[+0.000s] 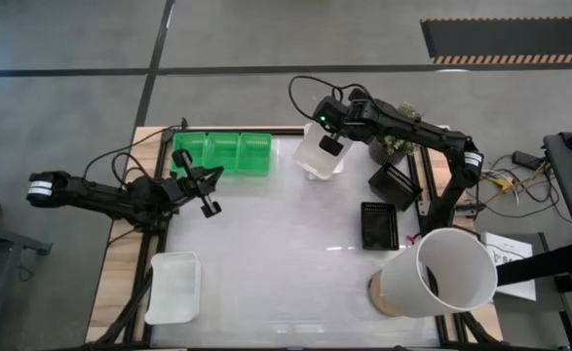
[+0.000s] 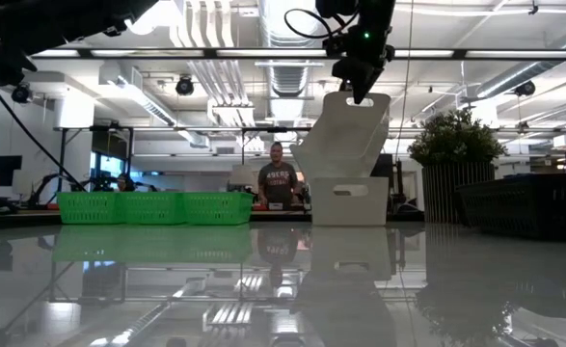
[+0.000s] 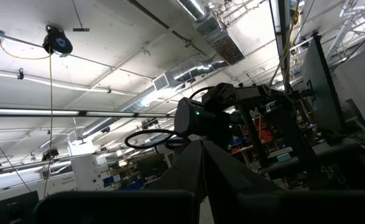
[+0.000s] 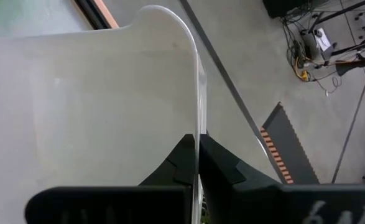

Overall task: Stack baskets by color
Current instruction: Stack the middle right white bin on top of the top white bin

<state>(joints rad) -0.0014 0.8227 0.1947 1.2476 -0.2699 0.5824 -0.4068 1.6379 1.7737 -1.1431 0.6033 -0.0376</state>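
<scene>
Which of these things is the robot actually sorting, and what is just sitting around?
Part of the job:
green baskets
white basket held tilted by right gripper
white basket at front
black baskets

Just there:
large white cylinder
potted plant

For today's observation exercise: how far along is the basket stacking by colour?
Done: the green baskets sit grouped at the far edge. In hand: the right gripper is shut on a tilted white basket, lifted above another white one. Left: a third white basket near the front, and two black baskets apart. The left gripper is shut, empty.
</scene>
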